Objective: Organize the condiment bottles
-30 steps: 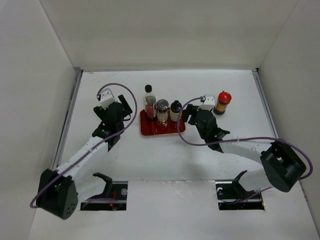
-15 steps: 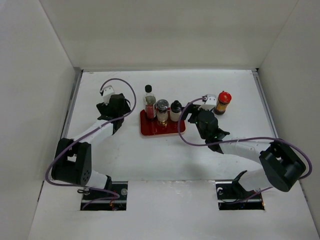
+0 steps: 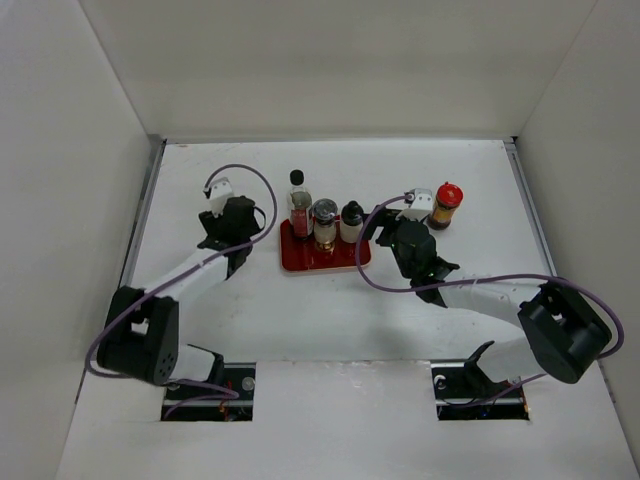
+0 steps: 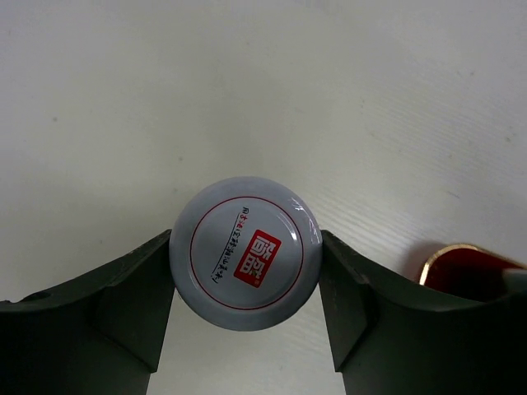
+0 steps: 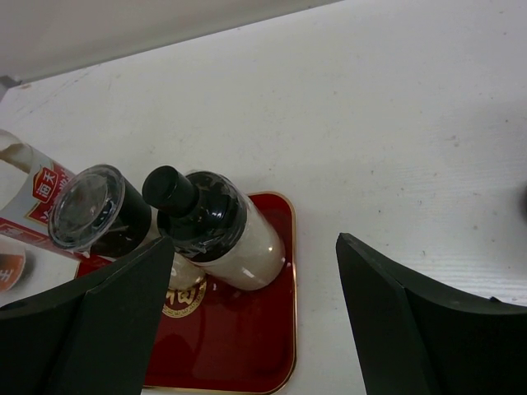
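My left gripper [image 3: 236, 216] is left of the tray; in the left wrist view it [image 4: 245, 262] is shut on a jar's grey cap with a red logo [image 4: 245, 243]. The jar's body is hidden. On the red tray [image 3: 345, 260] stand a tall black-capped bottle [image 3: 298, 203], a clear-lidded jar [image 3: 324, 221] and a pale black-capped bottle [image 3: 351, 221]. A red-capped bottle [image 3: 446, 205] stands on the table to the right. My right gripper [image 3: 385, 233] is open and empty beside the tray's right edge. The right wrist view shows its fingers [image 5: 387, 321] apart, just short of the pale bottle [image 5: 235, 239].
White walls close the table at the back and both sides. The tray's corner [image 4: 461, 262] shows close to the right of my left gripper. The tray's near half [image 5: 239, 346] is bare red surface with a gold emblem.
The left gripper has moved down but stayed left of the tray. The right gripper has stayed in place.
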`<state>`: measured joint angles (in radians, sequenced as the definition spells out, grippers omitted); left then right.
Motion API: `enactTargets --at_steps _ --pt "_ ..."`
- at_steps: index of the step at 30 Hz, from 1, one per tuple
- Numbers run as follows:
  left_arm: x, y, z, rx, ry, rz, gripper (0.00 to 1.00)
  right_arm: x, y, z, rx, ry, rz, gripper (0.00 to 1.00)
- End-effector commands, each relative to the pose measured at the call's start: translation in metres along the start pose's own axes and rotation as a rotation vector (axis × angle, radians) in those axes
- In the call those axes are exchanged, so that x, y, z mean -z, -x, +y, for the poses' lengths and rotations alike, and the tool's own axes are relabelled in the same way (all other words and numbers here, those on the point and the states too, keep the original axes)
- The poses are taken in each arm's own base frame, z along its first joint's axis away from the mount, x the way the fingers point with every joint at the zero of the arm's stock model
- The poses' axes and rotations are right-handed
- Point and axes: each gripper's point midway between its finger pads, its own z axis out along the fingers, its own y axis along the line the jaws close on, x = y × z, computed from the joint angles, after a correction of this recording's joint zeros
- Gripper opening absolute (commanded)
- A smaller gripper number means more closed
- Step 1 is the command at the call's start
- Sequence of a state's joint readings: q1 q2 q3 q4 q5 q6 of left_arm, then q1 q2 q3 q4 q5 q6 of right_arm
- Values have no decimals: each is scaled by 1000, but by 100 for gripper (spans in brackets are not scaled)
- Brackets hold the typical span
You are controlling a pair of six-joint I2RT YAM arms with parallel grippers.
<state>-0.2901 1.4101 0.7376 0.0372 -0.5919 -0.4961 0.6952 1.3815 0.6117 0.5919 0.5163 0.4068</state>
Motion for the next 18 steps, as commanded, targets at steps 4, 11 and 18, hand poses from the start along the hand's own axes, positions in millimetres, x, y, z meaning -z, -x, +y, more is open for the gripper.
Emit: enactTargets --at_steps 4,11,18 --pt "90 66 -38 72 -203 -239 27 3 14 10 -28 35 -51 86" --pt "148 38 -94 6 -426 -199 27 6 25 1 -49 22 -78 86" --pt "157 24 -148 -30 -524 -167 27 11 36 -12 -78 0 -108 86"
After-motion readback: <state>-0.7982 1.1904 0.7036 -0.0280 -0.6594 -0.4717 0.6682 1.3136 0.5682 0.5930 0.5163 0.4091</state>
